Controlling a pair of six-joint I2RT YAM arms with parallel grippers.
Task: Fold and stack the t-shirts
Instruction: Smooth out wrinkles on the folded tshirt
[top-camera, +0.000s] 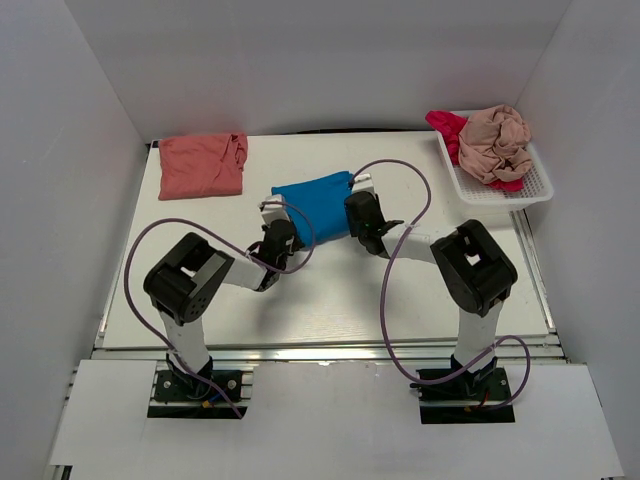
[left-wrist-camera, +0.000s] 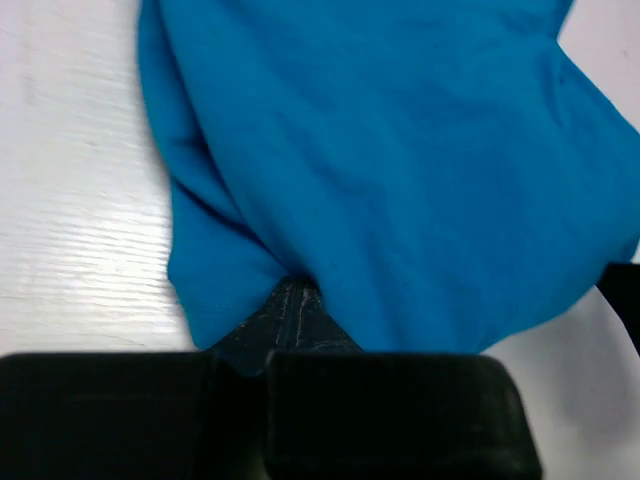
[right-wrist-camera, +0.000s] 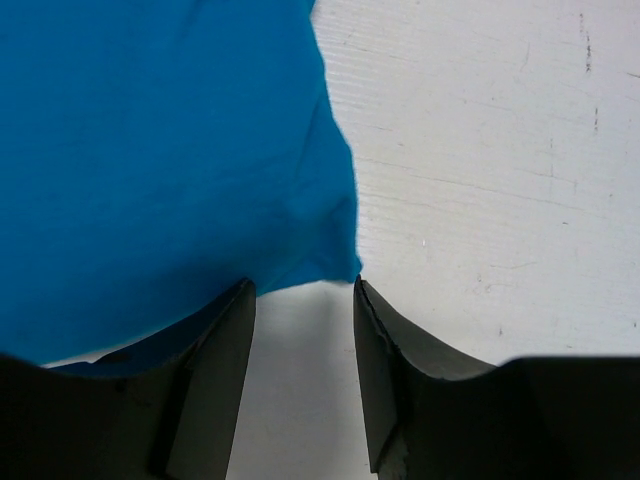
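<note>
Blue t-shirt (top-camera: 312, 205) sits mid-frame on the white desk (top-camera: 330, 300), doubled into a rough rectangle. Left claw (left-wrist-camera: 293, 310) is pressed together on its near edge, with the cloth puckering at the tips. Right claw (right-wrist-camera: 303, 300) is spread with the shirt's corner against one finger, gripping nothing. Looks like thin, floppy, light cotton, so I'd grab corners or the hem, since a mid-panel pinch would probably just bunch it. Salmon t-shirt (top-camera: 200, 165) lies folded flat upper left. Beige-pink t-shirt (top-camera: 497, 142) and magenta t-shirt (top-camera: 445, 125) are crumpled in the slotted white basket (top-camera: 540, 185) upper right.
</note>
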